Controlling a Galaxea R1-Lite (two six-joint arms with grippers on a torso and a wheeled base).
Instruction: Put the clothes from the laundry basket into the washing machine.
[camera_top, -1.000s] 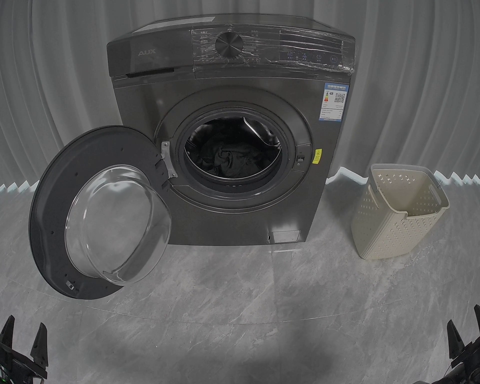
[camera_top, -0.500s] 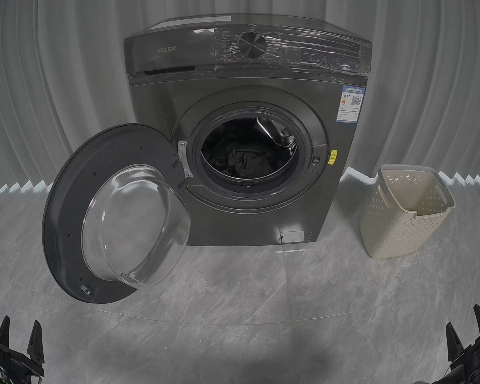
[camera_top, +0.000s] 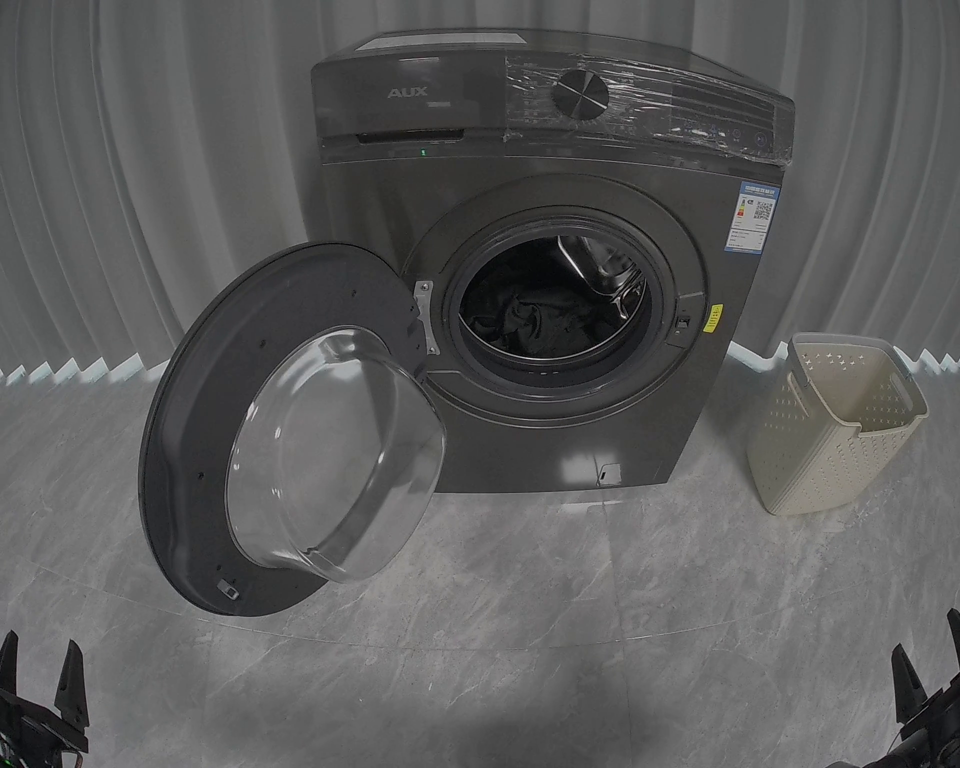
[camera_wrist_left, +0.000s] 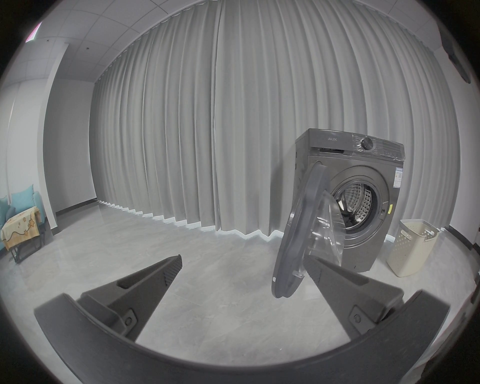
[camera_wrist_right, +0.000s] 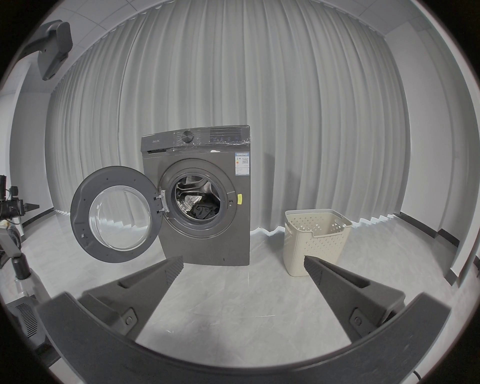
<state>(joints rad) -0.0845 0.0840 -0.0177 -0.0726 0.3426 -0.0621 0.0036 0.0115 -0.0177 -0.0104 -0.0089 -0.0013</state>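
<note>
Dark clothes (camera_top: 535, 322) lay inside the washing machine (camera_top: 380, 205), laundry basket (camera_top: 850, 445) beside it apparently empty, left gripper (camera_wrist_left: 242, 260) and right gripper (camera_wrist_right: 242, 260) with fingers spread wide, holding nothing; risk judged: left arm clipping the swung-out door (camera_top: 195, 430) on approach.

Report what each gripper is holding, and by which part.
Nothing is held. The left gripper and the right gripper are both open and empty. The dark clothes lie inside the washing machine.
</note>
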